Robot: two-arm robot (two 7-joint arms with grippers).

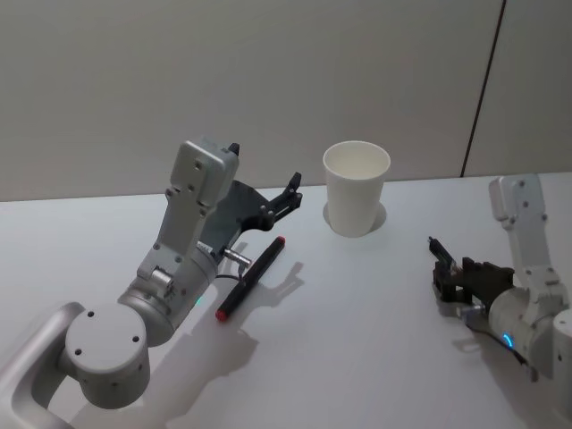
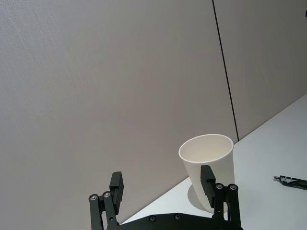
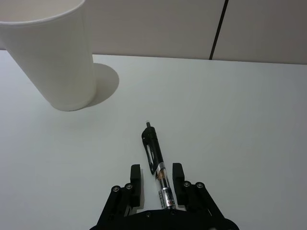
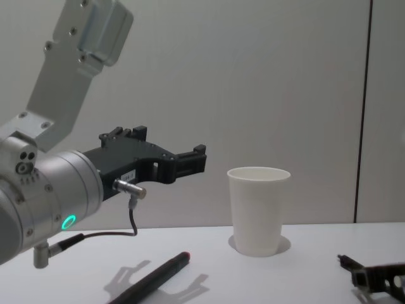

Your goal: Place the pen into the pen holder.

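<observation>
Your left end effector (image 2: 162, 179) hangs raised above the white tabletop (image 1: 375, 357) with its two black fingers spread wide and nothing between them. It points toward the cup. Your right end effector (image 3: 156, 173) sits low at the tabletop on the robot's right. Its fingers stand either side of a pen's front barrel, with a gap showing on at least one side, so I judge it is straddling the pen rather than pinching it.

You have the pen holder, a plain white tapered paper cup with a rolled rim (image 1: 356, 192), standing upright at the far middle of the tabletop, and its inside looks empty. A slim black pen with a red tip and a red end cap (image 1: 250, 279) lies flat below the left arm, well apart from the cup. The clear-barrelled pen with a black clip (image 3: 154, 153) lies between the right fingers, its push-button end aimed roughly toward the cup but well short of it.

By my reading you are at the very start: no pen is in the cup, and the grasp, lift, carry and drop are all left to do.

The cup bears no print. A small label sits on the clear pen's barrel, too small to read.
</observation>
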